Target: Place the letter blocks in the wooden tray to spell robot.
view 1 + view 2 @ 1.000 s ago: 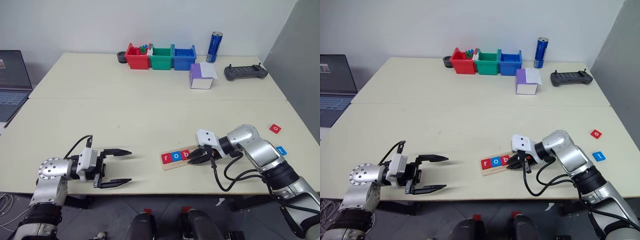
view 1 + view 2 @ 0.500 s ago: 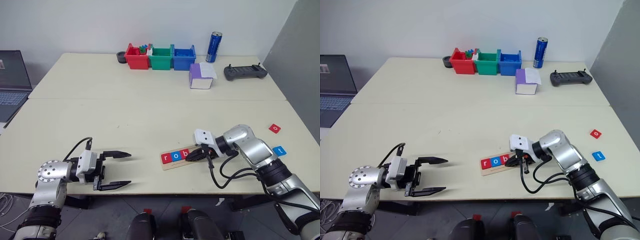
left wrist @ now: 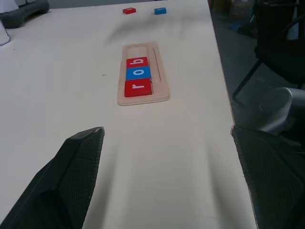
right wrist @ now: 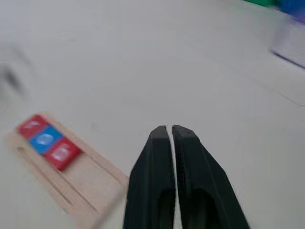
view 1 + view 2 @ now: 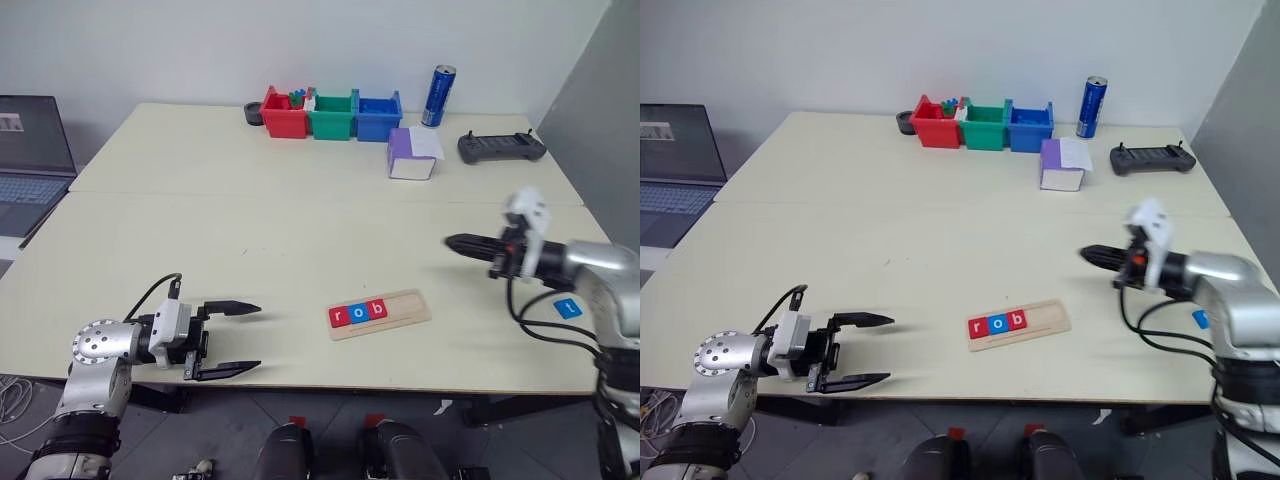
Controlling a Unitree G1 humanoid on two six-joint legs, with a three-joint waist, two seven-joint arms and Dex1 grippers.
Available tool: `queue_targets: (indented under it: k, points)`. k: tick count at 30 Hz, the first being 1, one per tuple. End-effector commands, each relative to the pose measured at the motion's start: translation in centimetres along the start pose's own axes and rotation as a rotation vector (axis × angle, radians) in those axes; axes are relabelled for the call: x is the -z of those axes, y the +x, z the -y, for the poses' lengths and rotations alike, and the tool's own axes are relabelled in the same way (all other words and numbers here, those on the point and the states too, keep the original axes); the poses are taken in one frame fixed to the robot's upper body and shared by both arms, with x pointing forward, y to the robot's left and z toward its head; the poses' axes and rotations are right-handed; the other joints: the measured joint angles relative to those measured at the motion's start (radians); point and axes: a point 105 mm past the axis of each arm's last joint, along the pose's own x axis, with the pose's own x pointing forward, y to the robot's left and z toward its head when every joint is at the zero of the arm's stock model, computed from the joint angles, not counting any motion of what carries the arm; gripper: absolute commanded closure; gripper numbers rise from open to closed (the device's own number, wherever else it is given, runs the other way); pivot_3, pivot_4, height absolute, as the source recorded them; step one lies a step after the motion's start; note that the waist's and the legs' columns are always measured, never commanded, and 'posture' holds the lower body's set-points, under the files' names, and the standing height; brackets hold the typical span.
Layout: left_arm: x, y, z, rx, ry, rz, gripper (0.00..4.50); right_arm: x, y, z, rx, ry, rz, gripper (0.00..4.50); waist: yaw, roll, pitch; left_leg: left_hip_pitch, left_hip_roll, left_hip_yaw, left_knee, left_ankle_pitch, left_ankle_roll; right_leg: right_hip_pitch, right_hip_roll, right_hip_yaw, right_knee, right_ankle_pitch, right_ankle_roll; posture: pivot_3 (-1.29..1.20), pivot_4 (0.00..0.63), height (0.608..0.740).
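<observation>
1. The right claw [image 5: 452, 241] has left the wooden tray [image 5: 380, 313], where it sat a second ago, and now hangs above the surface [image 5: 300, 230] well off to the right of the tray, pointing left.
2. In the right wrist view its two black fingers [image 4: 157, 157] are almost together, with only a thin slit between them and nothing held.
3. The wooden tray lies near the front edge of the surface, roughly centred between the two arms, slightly angled.
4. Three letter blocks fill the tray's left part: a red r [image 5: 339, 317], a blue o [image 5: 358, 313] and a red b [image 5: 377, 309], touching one another in a row. The right part of the tray is bare wood.
5. A blue t block [image 5: 567, 308] lies flat on the surface near the right edge, partly behind the right arm.
6. In the left wrist view a red block [image 3: 128, 10] and a blue block [image 3: 160, 10] lie side by side beyond the tray; their letters are too small to read there.
7. The left claw [image 5: 235, 340] hovers low at the front left, well apart from the tray, fingers spread wide and empty, pointing towards the tray.
8. At the far edge stand red, green and blue bins [image 5: 332, 114], a blue can [image 5: 437, 82], a purple and white box [image 5: 412, 154] and a dark handheld controller [image 5: 502, 147]. A laptop [image 5: 30, 150] sits at the far left.
</observation>
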Motion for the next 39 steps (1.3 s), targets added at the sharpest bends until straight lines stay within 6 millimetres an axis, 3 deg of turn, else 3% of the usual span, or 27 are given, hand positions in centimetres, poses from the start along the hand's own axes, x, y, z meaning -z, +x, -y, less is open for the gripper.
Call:
queue_targets:
  k: [1, 4, 9, 18, 25, 39]
  points:
    - [-0.7, 0.2, -0.3, 0.003, 0.033, 0.017, 0.0, 1.8, -4.1, 4.6, 0.232, 0.041, 0.014, 2.89, -0.003, 0.001, 0.0, 0.0, 0.0, 0.0, 0.0, 0.0, 0.0, 0.0, 0.0, 0.0, 0.0, 0.0, 0.0, 0.0, 0.15, 0.74]
    - [-0.7, -0.1, -0.5, 0.003, 0.032, 0.009, 0.0, 2.5, -5.8, 7.1, 0.334, 0.046, 0.02, 1.88, -0.019, 0.003, 0.001, 0.002, 0.0, 0.001, 0.0, 0.0, 0.0, 0.0, 0.001, 0.001, 0.002, 0.0, 0.001, 0.0, 0.15, 0.74]
    - [-0.6, -0.2, -0.7, 0.003, 0.035, 0.001, 0.0, 3.6, -5.5, 9.7, 0.396, 0.044, -0.004, 0.12, -0.043, 0.003, 0.001, 0.005, 0.003, 0.002, -0.001, 0.0, 0.0, 0.001, 0.005, 0.002, 0.002, 0.001, 0.002, 0.0, 0.15, 0.74]
    - [-0.6, -0.3, -0.6, 0.006, 0.034, -0.004, 0.0, 4.8, -3.0, 12.5, 0.491, 0.04, -0.07, 0.05, -0.04, 0.003, 0.001, 0.005, 0.003, 0.006, -0.001, 0.0, 0.0, 0.0, 0.005, 0.006, 0.001, 0.001, 0.002, 0.0, 0.15, 0.74]
    - [-0.6, -0.6, -0.3, 0.002, 0.034, -0.008, 0.0, 4.8, -0.1, 12.6, 0.549, 0.073, -0.065, 0.05, -0.04, 0.003, 0.001, 0.005, 0.003, 0.007, -0.002, 0.002, -0.003, 0.0, 0.005, 0.007, 0.001, 0.001, 0.002, 0.0, 0.15, 0.74]
    - [-0.6, -1.1, 0.5, -0.022, 0.023, -0.016, 0.0, 6.5, 0.9, 12.6, 0.672, 0.139, -0.044, 0.05, -0.04, 0.003, 0.001, 0.006, 0.003, 0.008, -0.001, 0.002, -0.003, 0.001, 0.005, 0.008, 0.001, 0.001, 0.002, 0.0, 0.15, 0.74]
